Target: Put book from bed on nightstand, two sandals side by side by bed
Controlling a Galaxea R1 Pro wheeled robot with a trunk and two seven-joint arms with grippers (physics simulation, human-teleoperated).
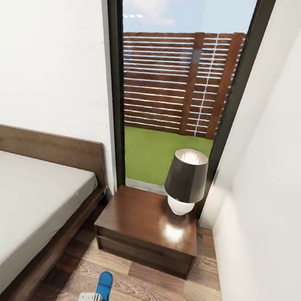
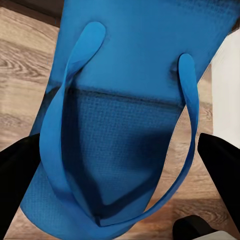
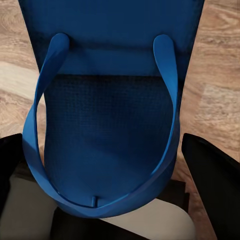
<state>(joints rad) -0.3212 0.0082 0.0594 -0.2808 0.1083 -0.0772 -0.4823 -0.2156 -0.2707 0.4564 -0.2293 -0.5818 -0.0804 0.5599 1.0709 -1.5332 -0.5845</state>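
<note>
Brown plank floor (image 1: 158,287) under both pincers, each closed on a blue sandal (image 2: 130,100), beside the nightstand (image 1: 147,222).

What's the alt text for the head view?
A small reddish-brown nightstand stands in a bedroom corner with a dark-shaded lamp on it, between the bed and a white wall, before a tall glass window. A blue sandal pokes in at the bottom edge, above the wood floor.

The nightstand (image 1: 146,227) is glossy dark wood — the lamp (image 1: 185,180) glares off its top. The floor (image 1: 157,289) is grained planks. The sandal (image 2: 135,125) looks like matt, finely dimpled foam — its straps (image 2: 62,115) smooth.
</note>
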